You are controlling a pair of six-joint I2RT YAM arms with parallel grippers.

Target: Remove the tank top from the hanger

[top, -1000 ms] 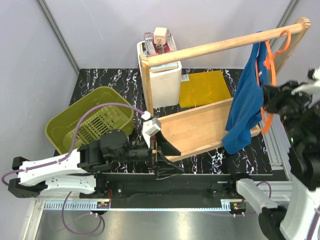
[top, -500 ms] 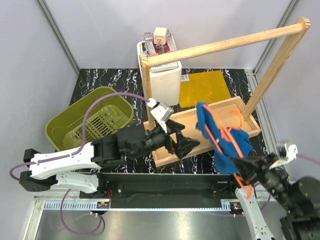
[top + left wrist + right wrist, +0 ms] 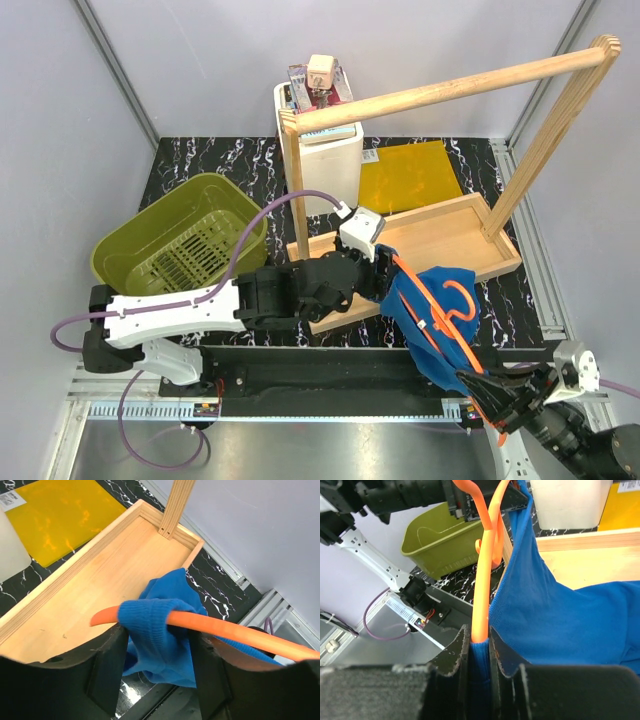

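Our right gripper (image 3: pixel 479 635) clamps the hanger (image 3: pixel 482 580); the left gripper (image 3: pixel 157 640) straddles the top (image 3: pixel 165 596), and we cannot tell if it grips. Pinching hanger too would stall us.

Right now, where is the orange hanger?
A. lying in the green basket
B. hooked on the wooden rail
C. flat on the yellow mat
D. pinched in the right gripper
D: the right gripper is shut on the orange hanger, which has the blue tank top draped on it, and nothing hangs on the wooden rail.
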